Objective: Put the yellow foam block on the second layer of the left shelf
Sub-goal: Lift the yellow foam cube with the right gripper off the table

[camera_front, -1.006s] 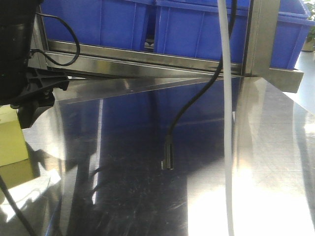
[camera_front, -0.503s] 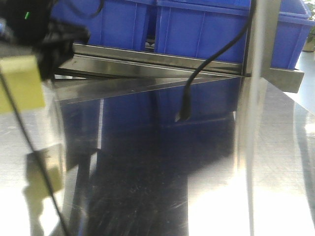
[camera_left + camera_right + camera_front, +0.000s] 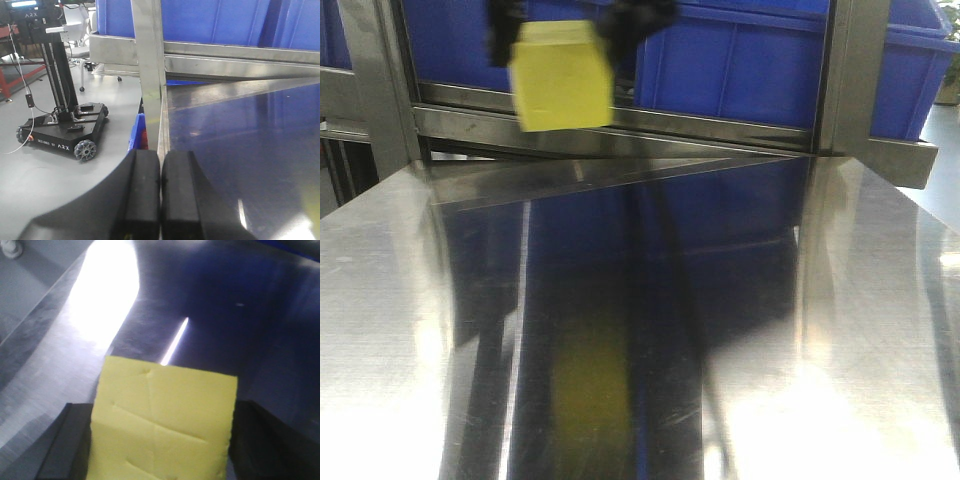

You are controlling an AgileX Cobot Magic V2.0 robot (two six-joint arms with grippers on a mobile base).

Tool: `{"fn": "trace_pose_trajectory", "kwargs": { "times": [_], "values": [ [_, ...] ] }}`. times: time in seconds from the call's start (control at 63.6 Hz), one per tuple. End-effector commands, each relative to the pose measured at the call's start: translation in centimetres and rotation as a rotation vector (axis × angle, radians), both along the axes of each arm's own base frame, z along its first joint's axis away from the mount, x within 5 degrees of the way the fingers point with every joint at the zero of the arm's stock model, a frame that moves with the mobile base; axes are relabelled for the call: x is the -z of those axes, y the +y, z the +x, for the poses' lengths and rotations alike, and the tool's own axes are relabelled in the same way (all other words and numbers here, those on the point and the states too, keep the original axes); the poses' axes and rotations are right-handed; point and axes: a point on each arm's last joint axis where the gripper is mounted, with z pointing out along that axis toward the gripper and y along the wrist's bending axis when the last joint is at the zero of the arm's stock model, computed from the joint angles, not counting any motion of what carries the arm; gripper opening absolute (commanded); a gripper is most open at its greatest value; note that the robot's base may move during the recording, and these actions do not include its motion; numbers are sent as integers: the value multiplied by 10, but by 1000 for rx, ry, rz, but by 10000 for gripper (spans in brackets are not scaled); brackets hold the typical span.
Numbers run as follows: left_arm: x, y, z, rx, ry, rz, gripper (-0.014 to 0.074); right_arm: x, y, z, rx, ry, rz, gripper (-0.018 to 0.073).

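Observation:
The yellow foam block (image 3: pixel 563 78) hangs in the air at the top of the front view, just before the blue bins (image 3: pixel 740 60) and above the steel shelf surface (image 3: pixel 740 330). My right gripper (image 3: pixel 567 40) is shut on it, with black fingers (image 3: pixel 505 30) on either side. In the right wrist view the creased block (image 3: pixel 162 422) fills the gap of the right gripper (image 3: pixel 162 440) above the shiny steel. My left gripper (image 3: pixel 160 156) is shut with nothing in it, low by the shelf's left edge.
Steel uprights (image 3: pixel 855 70) and a cross rail (image 3: pixel 620 125) frame the shelf. An upright post (image 3: pixel 150 55) stands ahead of the left gripper. A black wheeled base (image 3: pixel 62 132) sits on the floor to the left, and a blue bin (image 3: pixel 137 132) shows below the shelf edge.
The block in the right gripper has risen from the left edge of the front view and swung right to the top centre. The dangling black cable and white tube have left the view.

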Motion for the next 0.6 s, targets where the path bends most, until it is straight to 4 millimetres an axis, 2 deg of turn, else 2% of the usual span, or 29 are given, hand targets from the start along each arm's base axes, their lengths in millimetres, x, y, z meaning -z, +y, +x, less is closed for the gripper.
{"fn": "trace_pose_trajectory", "kwargs": {
  "times": [0.0,0.141,0.346,0.456,0.582],
  "values": [
    [1,-2,0,27,-68,-8,136,-39,-38,-18,15,-179,116,351],
    [1,-2,0,27,-68,-8,136,-33,-88,-43,79,-204,105,351],
    [1,-2,0,27,-68,-8,136,-25,-159,-92,161,-282,27,351],
    [1,-2,0,27,-68,-8,136,-21,-189,-121,209,-338,-7,351],
    [1,-2,0,27,-68,-8,136,-17,-214,-154,254,-401,-38,351]
  ]
}}
